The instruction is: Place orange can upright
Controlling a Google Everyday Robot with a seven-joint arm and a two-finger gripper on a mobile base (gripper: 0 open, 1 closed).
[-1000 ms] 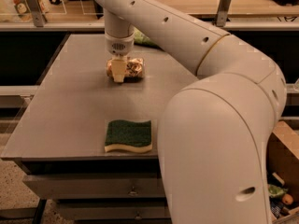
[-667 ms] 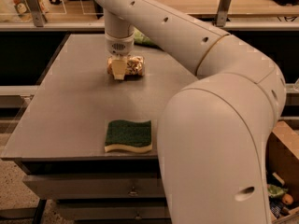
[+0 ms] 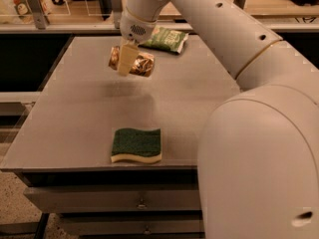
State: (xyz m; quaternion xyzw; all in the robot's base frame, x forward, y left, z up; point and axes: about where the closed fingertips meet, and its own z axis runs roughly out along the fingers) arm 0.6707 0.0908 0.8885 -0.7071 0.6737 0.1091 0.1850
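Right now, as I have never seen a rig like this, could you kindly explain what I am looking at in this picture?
There is just one picture, from a single camera looking down across a grey table; where the camera is mounted I cannot say. The large white shape on the right is a robot arm, which reaches over towards the far side of the table. At its end is the gripper, a two-finger clamp, shut on the orange can. The can is turned on its side and seems to be lifted off the table, judging by the shadow below it. Behind it lies a green snack bag, and near the front edge a green-and-yellow sponge, green side up.
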